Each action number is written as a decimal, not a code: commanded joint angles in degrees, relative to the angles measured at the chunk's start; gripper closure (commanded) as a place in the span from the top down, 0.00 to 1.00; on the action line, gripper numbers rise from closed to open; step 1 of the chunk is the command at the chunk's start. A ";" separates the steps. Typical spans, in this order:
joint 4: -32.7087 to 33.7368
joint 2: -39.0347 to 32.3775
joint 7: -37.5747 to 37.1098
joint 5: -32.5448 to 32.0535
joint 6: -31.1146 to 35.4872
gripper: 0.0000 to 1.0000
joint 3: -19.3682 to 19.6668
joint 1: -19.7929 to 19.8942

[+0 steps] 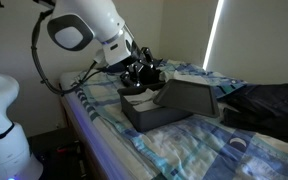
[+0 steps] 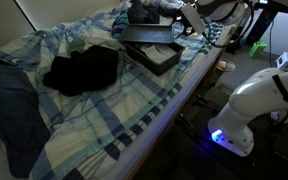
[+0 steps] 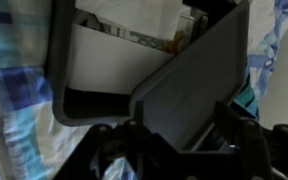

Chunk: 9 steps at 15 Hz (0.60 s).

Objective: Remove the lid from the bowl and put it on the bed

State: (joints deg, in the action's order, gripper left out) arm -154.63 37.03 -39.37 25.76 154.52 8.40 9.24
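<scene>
With its fingers open, the gripper (image 3: 174,140) holds nothing; the flat dark-grey lid (image 3: 194,85) rests tilted against the rectangular grey tub (image 1: 149,113) on the checked bed (image 1: 184,152); a move down over the tub likely comes next.

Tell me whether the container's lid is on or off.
Off. The lid stands tilted at the edge of the grey container, its opening exposed; the wrist view shows the lid beyond the open gripper fingers.
</scene>
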 commanded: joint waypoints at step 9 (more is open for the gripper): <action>-1.67 -0.35 8.09 2.01 -5.03 1.00 -0.80 0.88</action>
State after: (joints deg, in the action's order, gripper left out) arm -155.51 36.88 -29.60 26.18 147.82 10.25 8.65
